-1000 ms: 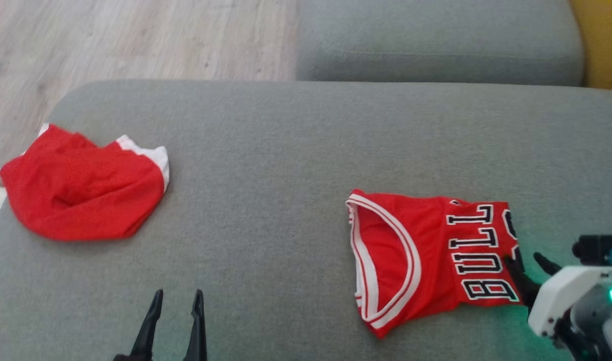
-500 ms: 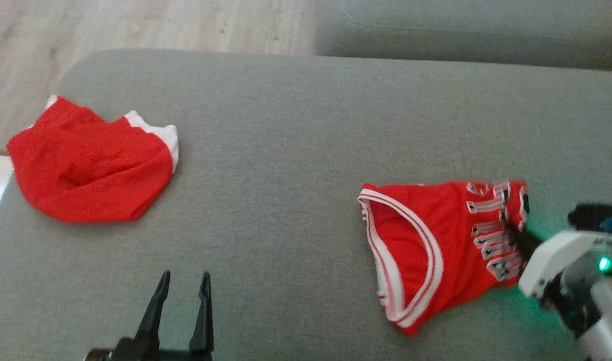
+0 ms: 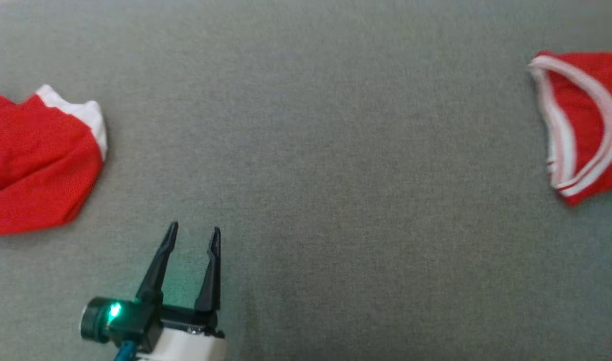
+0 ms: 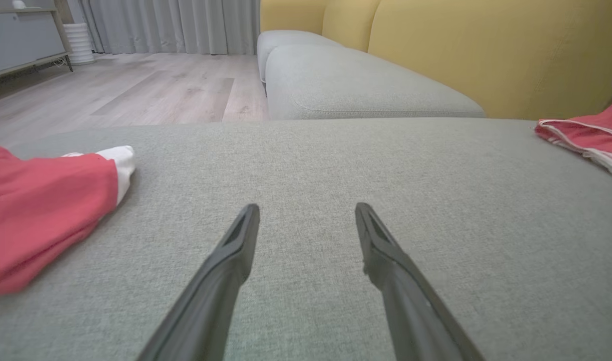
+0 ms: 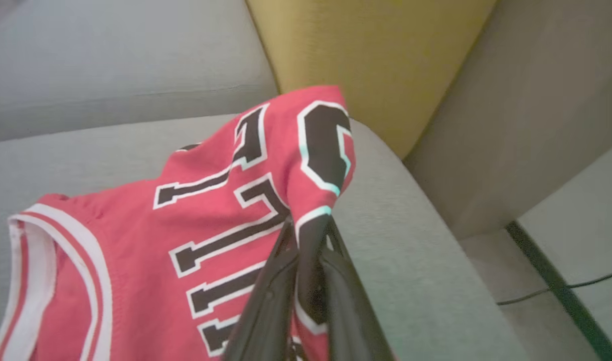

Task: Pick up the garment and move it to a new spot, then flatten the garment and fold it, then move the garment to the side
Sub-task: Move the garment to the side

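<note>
Jaws first: right gripper is clamped almost closed on a pinch of the jersey. It has the lettered edge, which rises off the seat into the grip. Left gripper is spread wide with nothing between its fingers, at 7 o'clock in the head view. It's low over the grey seat cushion; can't tell if it touches. Jersey is at 3 o'clock in the head view, cut by the frame edge, with the white-striped trim toward 9 o'clock. Most of it lies on the cushion and only the gripped edge is raised. A crumpled red-and-white cloth sits at 9 o'clock, well apart from the jersey and clear of both grippers. Farther out, the right wrist view has the yellow backrest at 12 o'clock, behind the jersey's raised corner. The left wrist view has a second grey cushion at 12 o'clock and wood floor at 10 o'clock. Status, my read: the jersey looks like a compact doubled-over pack, not a spread shirt, so flatten and fold seem done. This grip is probably part of the final move to the side. Can't rule out that it's the first pick-up instead. Either way, the end of the carry and the release are not yet done.
</note>
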